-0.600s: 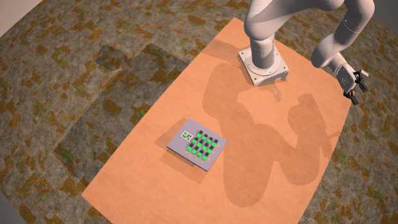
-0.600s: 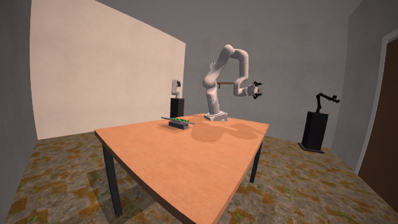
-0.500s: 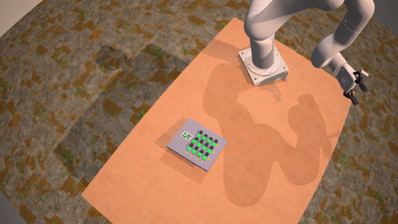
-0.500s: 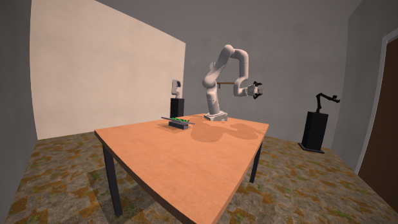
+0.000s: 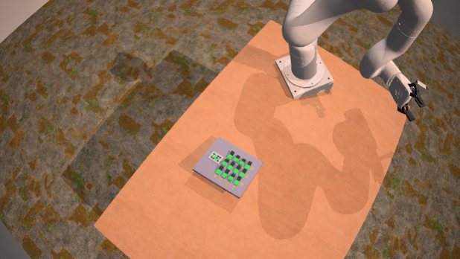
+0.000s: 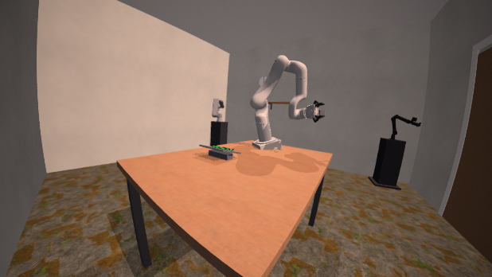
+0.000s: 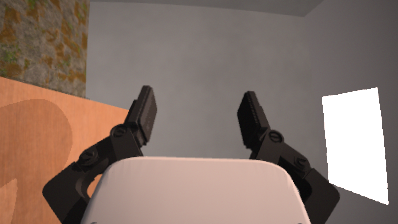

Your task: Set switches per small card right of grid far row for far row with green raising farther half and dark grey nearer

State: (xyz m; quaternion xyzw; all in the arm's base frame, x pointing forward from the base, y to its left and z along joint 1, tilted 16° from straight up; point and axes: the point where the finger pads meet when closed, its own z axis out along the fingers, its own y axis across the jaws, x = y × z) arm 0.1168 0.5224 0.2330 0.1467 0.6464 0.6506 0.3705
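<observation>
A grey panel (image 5: 228, 167) with a grid of green and dark grey rocker switches (image 5: 234, 167) lies on the orange table. A small card (image 5: 215, 156) with green and dark squares sits on the panel beside the grid. The panel also shows in the exterior view (image 6: 220, 149), tilted on a dark block. My gripper (image 5: 413, 100) hangs high over the table's edge, far from the panel, beside the arm's base. It is open and holds nothing. In the wrist view the two black fingers stand wide apart against the grey wall.
The arm's base (image 5: 304, 76) stands at the far end of the table. Two black pedestals with camera arms (image 6: 388, 161) (image 6: 218, 127) stand on the floor beyond the table.
</observation>
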